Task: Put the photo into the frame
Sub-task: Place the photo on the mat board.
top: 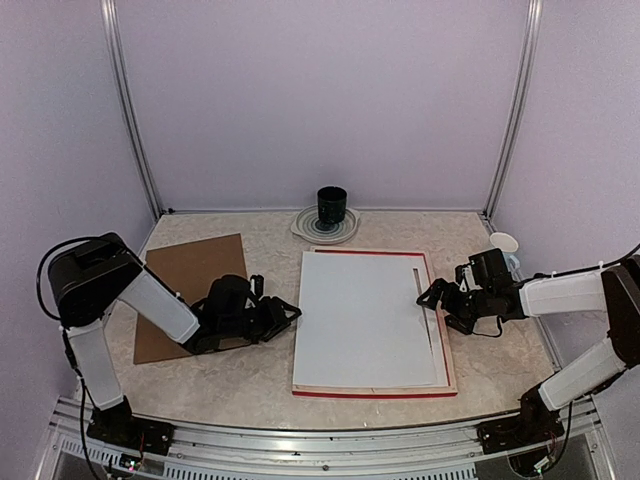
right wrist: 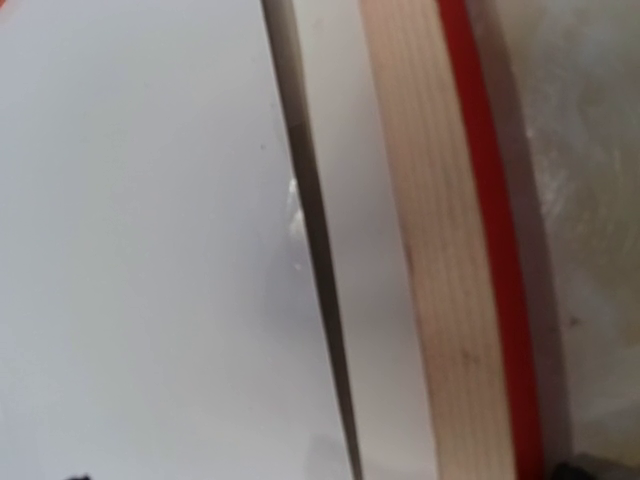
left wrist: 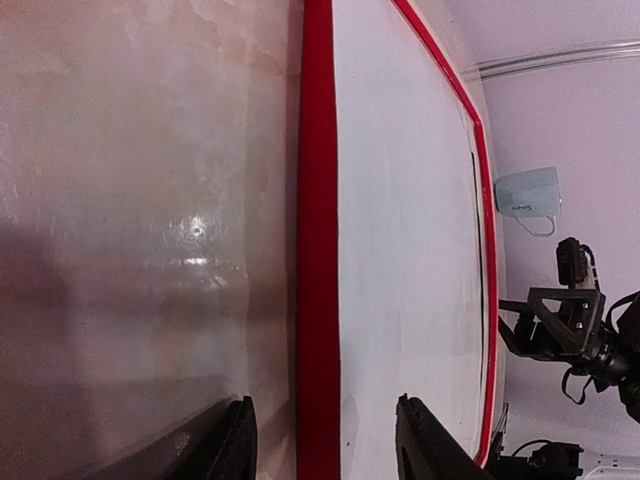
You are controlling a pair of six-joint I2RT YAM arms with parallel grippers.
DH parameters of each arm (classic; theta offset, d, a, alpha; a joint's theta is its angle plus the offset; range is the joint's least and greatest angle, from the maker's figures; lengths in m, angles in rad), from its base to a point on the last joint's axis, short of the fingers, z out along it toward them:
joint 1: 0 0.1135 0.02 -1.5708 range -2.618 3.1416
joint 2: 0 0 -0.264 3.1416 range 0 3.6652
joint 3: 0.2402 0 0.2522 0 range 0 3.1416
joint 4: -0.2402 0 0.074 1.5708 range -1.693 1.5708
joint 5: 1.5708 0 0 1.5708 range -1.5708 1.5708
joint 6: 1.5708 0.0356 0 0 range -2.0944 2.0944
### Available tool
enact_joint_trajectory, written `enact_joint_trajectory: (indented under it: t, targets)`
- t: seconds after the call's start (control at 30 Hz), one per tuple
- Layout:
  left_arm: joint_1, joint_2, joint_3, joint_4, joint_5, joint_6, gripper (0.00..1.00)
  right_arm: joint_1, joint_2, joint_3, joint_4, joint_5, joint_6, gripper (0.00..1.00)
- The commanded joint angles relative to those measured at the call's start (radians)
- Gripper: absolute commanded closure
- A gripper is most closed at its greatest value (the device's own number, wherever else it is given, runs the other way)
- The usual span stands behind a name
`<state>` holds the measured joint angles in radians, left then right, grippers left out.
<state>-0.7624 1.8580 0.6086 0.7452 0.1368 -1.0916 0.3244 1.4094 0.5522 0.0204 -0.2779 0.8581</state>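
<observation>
The frame (top: 440, 330) lies face down on the table, pale wood back up, red edges showing. A white sheet (top: 365, 320) lies inside it, with a dark gap along its right side (right wrist: 320, 260). No cat print shows, so I cannot tell whether the sheet is the photo's back. My left gripper (top: 287, 314) is open and low at the frame's left side, its fingers either side of the red edge (left wrist: 318, 250). My right gripper (top: 438, 305) is open above the frame's right rail (right wrist: 430, 240), holding nothing.
A brown cardboard backing board (top: 185, 285) lies at the left under my left arm. A dark cup (top: 332, 207) stands on a plate (top: 305, 226) at the back. A white cup (top: 505, 243) stands at the right, also seen in the left wrist view (left wrist: 527, 192).
</observation>
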Motion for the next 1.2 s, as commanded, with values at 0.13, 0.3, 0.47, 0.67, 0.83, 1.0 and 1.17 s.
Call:
enact_joint_trajectory:
  t: [0.13, 0.3, 0.47, 0.67, 0.83, 1.0, 1.17]
  targets:
    - [0.017, 0.067, 0.062, 0.118, 0.113, 0.025, 0.53, -0.007, -0.017, 0.008, 0.004, -0.022, 0.006, 0.01]
    - [0.018, 0.079, 0.085, 0.129, 0.144, 0.044, 0.53, -0.007, -0.008, 0.008, 0.008, -0.023, 0.005, 0.01]
    - [0.018, 0.068, 0.088, 0.145, 0.159, 0.052, 0.53, -0.007, 0.002, 0.008, 0.015, -0.028, 0.005, 0.01]
    - [0.021, 0.041, 0.088, 0.164, 0.177, 0.051, 0.53, -0.007, 0.01, 0.01, 0.017, -0.032, 0.005, 0.01]
    - [0.021, 0.005, 0.084, 0.165, 0.177, 0.055, 0.53, -0.006, 0.01, 0.013, 0.017, -0.031, 0.005, 0.01]
    - [0.021, -0.006, 0.085, 0.16, 0.18, 0.058, 0.53, -0.006, 0.016, 0.014, 0.02, -0.032, 0.006, 0.01]
    - [0.018, -0.016, 0.082, 0.166, 0.182, 0.053, 0.53, -0.007, 0.022, 0.011, 0.024, -0.034, 0.007, 0.01]
